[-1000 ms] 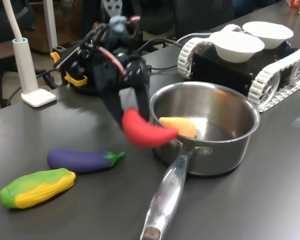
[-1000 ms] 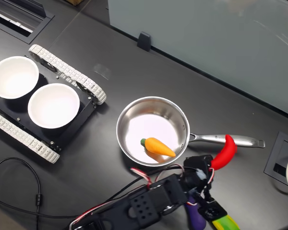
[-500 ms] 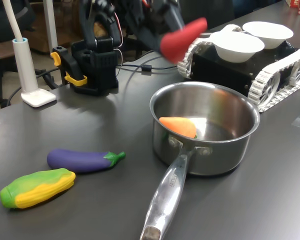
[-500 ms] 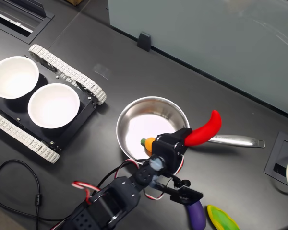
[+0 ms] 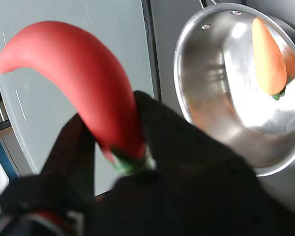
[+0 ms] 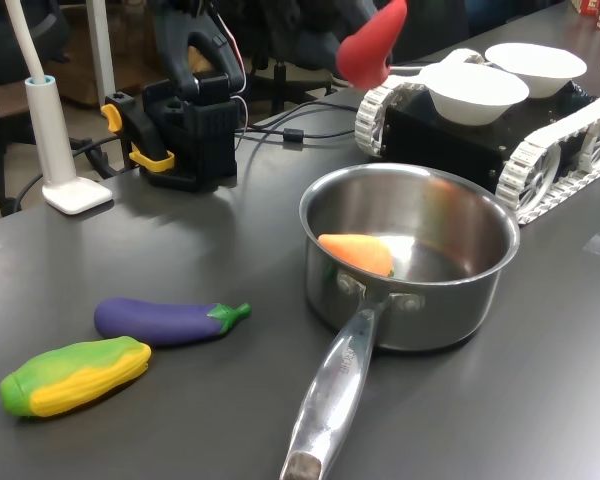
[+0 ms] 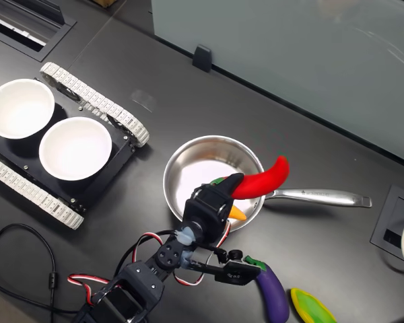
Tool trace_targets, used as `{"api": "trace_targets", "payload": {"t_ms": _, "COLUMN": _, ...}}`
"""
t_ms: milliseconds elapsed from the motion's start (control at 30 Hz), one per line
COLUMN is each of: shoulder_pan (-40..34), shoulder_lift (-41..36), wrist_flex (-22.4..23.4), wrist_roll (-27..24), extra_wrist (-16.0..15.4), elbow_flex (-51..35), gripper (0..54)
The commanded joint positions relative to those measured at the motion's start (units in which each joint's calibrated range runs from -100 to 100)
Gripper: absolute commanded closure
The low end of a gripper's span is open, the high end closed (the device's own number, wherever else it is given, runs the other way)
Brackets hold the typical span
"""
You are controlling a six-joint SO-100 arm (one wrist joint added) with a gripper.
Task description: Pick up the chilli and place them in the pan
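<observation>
Chilli [image 5: 78,83], red and curved, clamped at its green stem end between my two dark fingers [image 5: 69,157], so my gripper [image 7: 230,188] is closed on it. In the second exterior view it hangs over the handle-side rim of the pan [image 7: 188,168]; in the first exterior view it sits high above the table [image 6: 100,260], up and behind the pan, clear of it. Inside the pan lies an orange carrot toy [image 6: 358,252], partly covered by my gripper in the second exterior view. The pan's long steel handle [image 7: 320,197] points toward the second exterior view's right. On the table, well apart from the pan, lie a purple eggplant [image 6: 165,320] and, just beside it, a green-and-yellow corn toy [image 6: 75,375]. Two white bowls [image 7: 47,128] rest on a tracked vehicle [image 7: 97,108] at the second exterior view's left.
</observation>
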Motion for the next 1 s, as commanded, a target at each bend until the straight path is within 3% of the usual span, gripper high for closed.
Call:
{"api": "trace_targets", "payload": {"t_ms": 0, "shoulder_pan": -3.1, "shoulder_lift": -4.4, "wrist_flex": -0.9, "wrist_roll": -1.6, "extra_wrist": -0.2, "elbow_flex": 1.5, "gripper": 53.6}}
{"api": "trace_targets", "payload": {"t_ms": 333, "shoulder_pan": -6.1, "shoulder_lift": -5.0, "wrist_flex": -6.0, "wrist_roll": -2.2, "extra_wrist": -0.1, "elbow_flex": 14.1, "gripper": 53.6}}
{"api": "trace_targets", "payload": {"t_ms": 667, "shoulder_pan": -8.4, "shoulder_lift": -3.9, "wrist_flex": -11.3, "wrist_roll": -2.7, "extra_wrist": -0.1, "elbow_flex": 21.2, "gripper": 53.6}}
{"api": "trace_targets", "payload": {"t_ms": 800, "shoulder_pan": -8.0, "shoulder_lift": -5.5, "wrist_flex": -9.9, "wrist_roll": -4.8, "extra_wrist": -0.1, "elbow_flex": 22.0, "gripper": 40.1}}
{"api": "trace_targets", "payload": {"t_ms": 967, "shoulder_pan": -9.0, "shoulder_lift": -6.5, "wrist_flex": -5.7, "wrist_roll": -4.4, "extra_wrist": 0.0, "elbow_flex": 21.3, "gripper": 29.3}}
